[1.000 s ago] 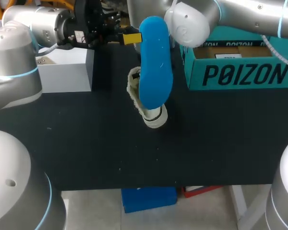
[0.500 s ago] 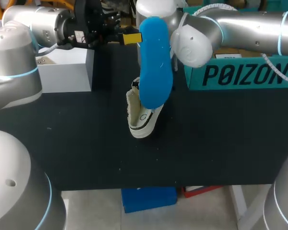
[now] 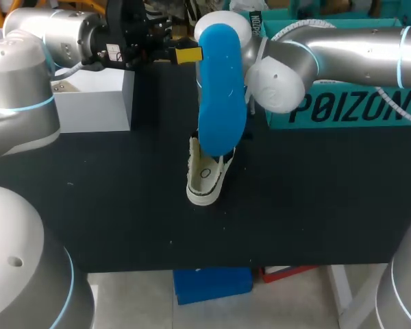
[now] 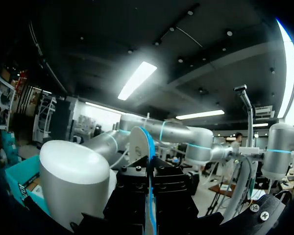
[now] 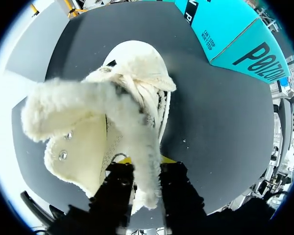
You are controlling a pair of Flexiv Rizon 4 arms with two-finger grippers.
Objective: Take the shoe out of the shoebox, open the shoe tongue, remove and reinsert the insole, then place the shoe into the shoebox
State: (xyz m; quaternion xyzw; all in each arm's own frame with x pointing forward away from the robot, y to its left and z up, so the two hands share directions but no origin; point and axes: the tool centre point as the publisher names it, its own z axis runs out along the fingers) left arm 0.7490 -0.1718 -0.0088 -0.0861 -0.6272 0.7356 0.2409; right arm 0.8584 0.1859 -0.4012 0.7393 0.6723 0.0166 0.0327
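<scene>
Insole (image 3: 221, 89) clamped in left gripper (image 3: 190, 55) — shoe (image 3: 207, 175) in right gripper (image 5: 146, 164).

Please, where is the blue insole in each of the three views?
Head view: blue insole, upright at upper middle, in the left gripper.
Left wrist view: a thin blue edge between that gripper's fingers.
Right wrist view: not in it; only the shoe.
Shared landmark: the teal shoebox.
</scene>
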